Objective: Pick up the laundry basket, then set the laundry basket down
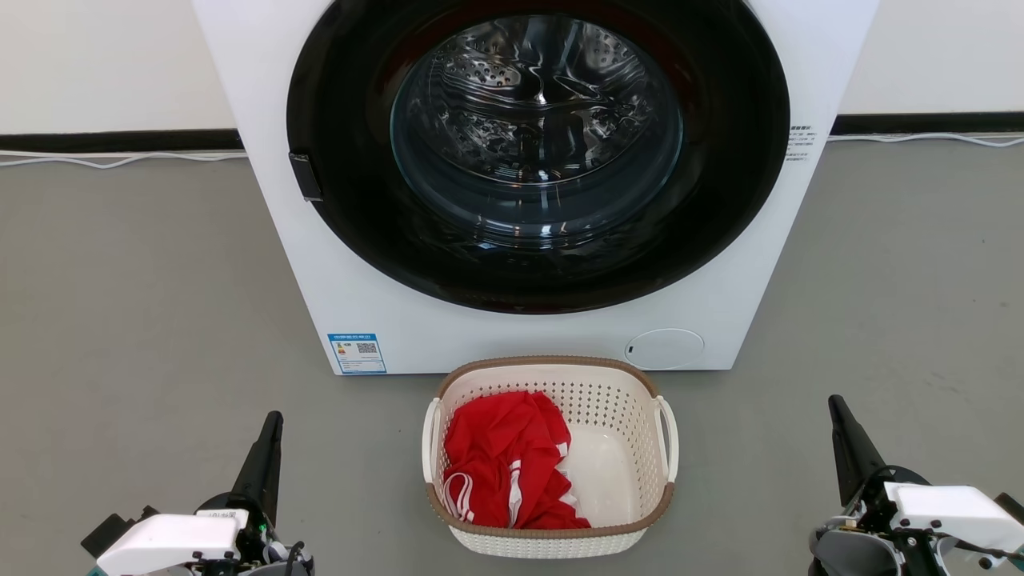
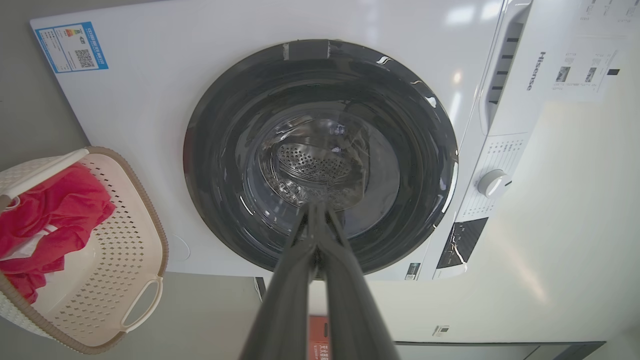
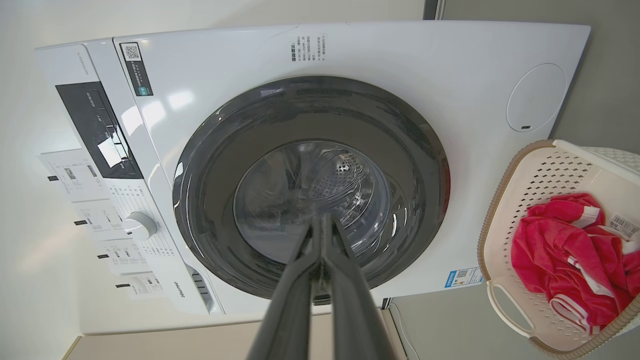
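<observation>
The laundry basket (image 1: 612, 408) stands on the grey floor just in front of the washing machine, cream-white and perforated, with a brown rim and two white loop handles. A red garment with white stripes (image 1: 504, 464) lies in its left half. My left gripper (image 1: 272, 420) is at the lower left, well clear of the basket, fingers shut and empty. At the lower right, my right gripper (image 1: 836, 402) is likewise apart from it, shut and empty. The basket (image 2: 115, 250) lies at the left edge of the left wrist view, and the basket (image 3: 545, 175) sits at the right edge of the right wrist view.
A white front-loading washing machine (image 1: 336, 264) with a closed dark round door (image 1: 536, 144) rises directly behind the basket. Grey floor (image 1: 144, 304) spreads on both sides. White cables (image 1: 120, 160) run along the dark baseboard by the back wall.
</observation>
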